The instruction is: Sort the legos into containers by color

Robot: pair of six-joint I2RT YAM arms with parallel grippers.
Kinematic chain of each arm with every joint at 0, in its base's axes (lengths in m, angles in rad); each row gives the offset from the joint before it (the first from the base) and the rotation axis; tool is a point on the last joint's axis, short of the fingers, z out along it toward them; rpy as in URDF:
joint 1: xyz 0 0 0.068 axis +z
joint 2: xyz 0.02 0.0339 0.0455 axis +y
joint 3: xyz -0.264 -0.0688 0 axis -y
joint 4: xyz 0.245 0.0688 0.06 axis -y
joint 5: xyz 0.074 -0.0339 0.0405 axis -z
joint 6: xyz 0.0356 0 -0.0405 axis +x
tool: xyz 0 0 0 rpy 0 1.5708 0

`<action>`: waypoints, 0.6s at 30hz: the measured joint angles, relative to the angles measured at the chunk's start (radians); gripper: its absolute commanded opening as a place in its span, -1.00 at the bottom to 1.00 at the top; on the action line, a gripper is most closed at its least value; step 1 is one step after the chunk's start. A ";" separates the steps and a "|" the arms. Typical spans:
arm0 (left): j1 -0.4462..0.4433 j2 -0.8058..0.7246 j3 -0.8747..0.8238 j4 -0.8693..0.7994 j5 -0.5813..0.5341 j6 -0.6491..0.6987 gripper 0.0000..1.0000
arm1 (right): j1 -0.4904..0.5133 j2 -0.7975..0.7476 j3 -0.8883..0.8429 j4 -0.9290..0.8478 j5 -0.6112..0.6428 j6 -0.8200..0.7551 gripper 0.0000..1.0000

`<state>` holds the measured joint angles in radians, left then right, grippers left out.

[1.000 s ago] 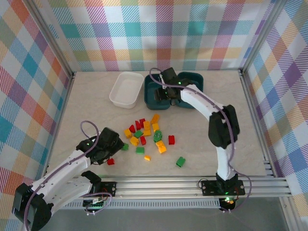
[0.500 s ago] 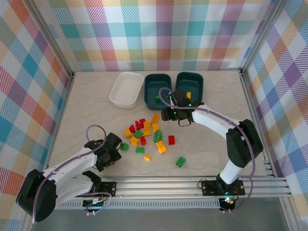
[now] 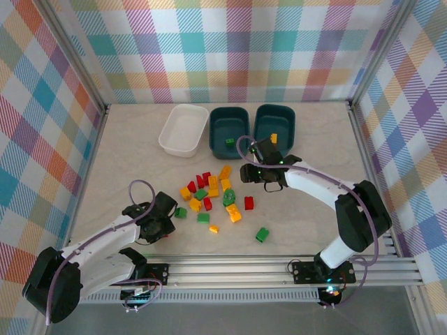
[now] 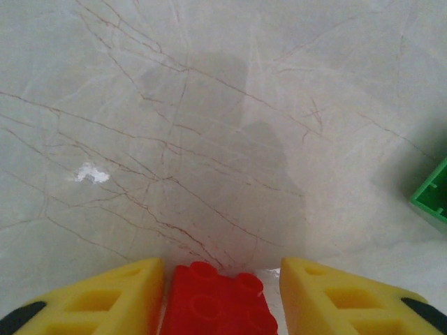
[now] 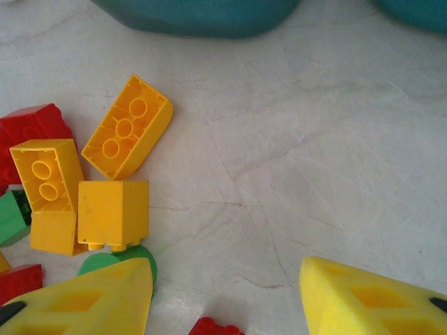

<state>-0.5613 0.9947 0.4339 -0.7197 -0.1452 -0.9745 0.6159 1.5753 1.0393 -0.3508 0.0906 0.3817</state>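
Moved: my right claw point(image 5: 225, 272) drawn back from the teal tubs point(image 3: 229, 129) toward the brick pile point(image 3: 213, 192); left claw point(image 4: 222, 271) narrowed. Item: red brick point(image 4: 218, 307), on the counter point(image 4: 209, 139), near-left of the pile, centred between my left fingers point(image 4: 105, 293); whether clamped, I cannot tell. Right claw spread, empty.

The walls point(image 3: 230, 49) carried a pastel plaid of pink, teal, yellow and purple, and the table point(image 3: 133, 160) was cream with fine brown veining. Toward 12 o'clock stood a white tub point(image 3: 183, 129), a dark teal tub point(image 3: 234, 122) holding a green brick point(image 3: 229, 142) and a second teal tub point(image 3: 279, 118) holding a yellow-orange brick point(image 3: 274, 138); the loose legos point(image 3: 213, 192) at centre were red, green and yellow-orange. The arms point(image 3: 314, 185) were white with black joints and purple cables point(image 3: 131, 188); the left gripper point(image 4: 222, 265) had yellow fingers point(image 4: 105, 296) flanking a red brick point(image 4: 218, 303) at 6 o'clock in its wrist view, with a further green brick point(image 4: 433, 199) at 3 o'clock, and the right gripper point(image 5: 227, 269) had yellow fingers point(image 5: 363, 300) too.
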 measured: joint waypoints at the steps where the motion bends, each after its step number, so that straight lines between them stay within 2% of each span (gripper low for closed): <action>1: 0.000 0.001 0.000 0.002 0.004 0.004 -0.19 | 0.000 -0.003 -0.006 0.009 0.003 0.000 0.13; 11: -0.001 0.002 0.026 -0.002 0.017 0.023 -0.32 | 0.000 -0.015 -0.059 0.046 0.026 0.000 0.09; 18: -0.001 0.039 0.220 -0.039 0.008 0.075 -0.30 | -0.009 -0.034 -0.098 0.079 0.090 0.022 0.14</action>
<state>-0.5625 1.0340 0.6540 -0.7586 -0.1375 -0.8997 0.6067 1.5414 0.9413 -0.2722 0.1810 0.4038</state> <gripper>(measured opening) 0.358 0.554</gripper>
